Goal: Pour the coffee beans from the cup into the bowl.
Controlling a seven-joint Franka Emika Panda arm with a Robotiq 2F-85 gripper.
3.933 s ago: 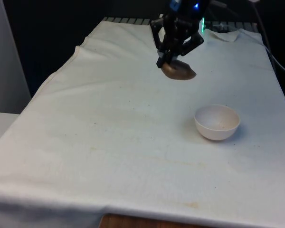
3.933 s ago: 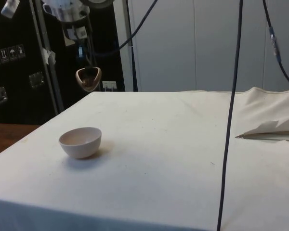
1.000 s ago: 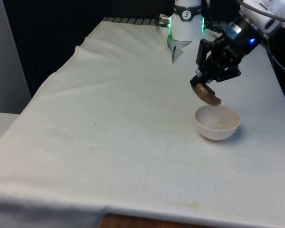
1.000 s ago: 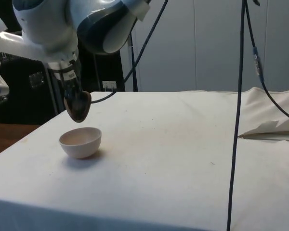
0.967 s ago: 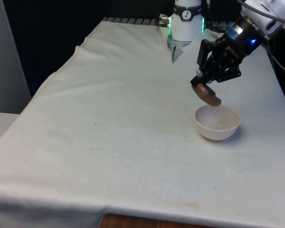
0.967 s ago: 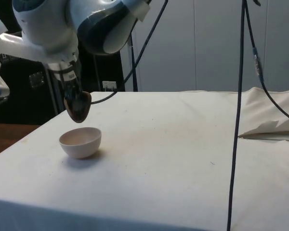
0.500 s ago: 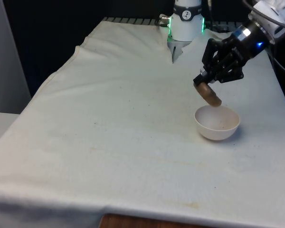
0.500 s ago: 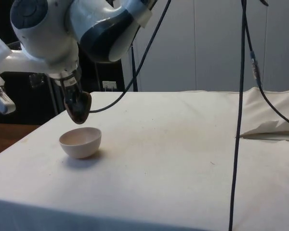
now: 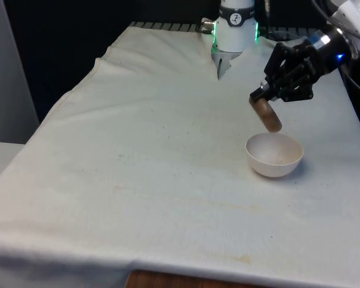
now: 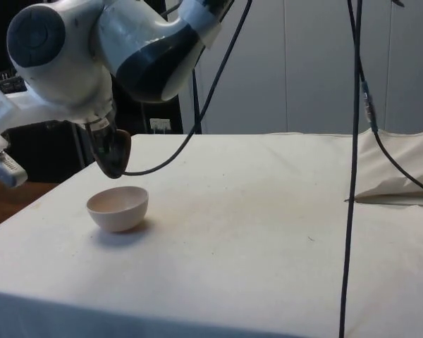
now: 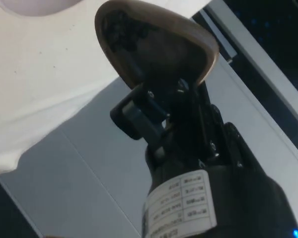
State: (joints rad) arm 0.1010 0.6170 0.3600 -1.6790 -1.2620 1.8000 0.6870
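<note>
The black two-finger gripper (image 9: pixel 265 101) is pinching the small brown cup (image 9: pixel 267 114), tipping it just above the white round bowl (image 9: pixel 275 155); pouring is underway, calling for further tilt.

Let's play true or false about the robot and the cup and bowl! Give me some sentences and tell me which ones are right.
1. The black two-finger tool holds a small brown cup. True.
2. The brown cup stands on the white cloth. False: it hangs in the air, tipped over, just above the bowl.
3. The round white bowl sits on the white tablecloth. True.
4. The white bowl is tipped on its side. False: it stands upright, open side up.
5. The bowl is near the front view's left edge. False: it is towards the front view's right.
</note>
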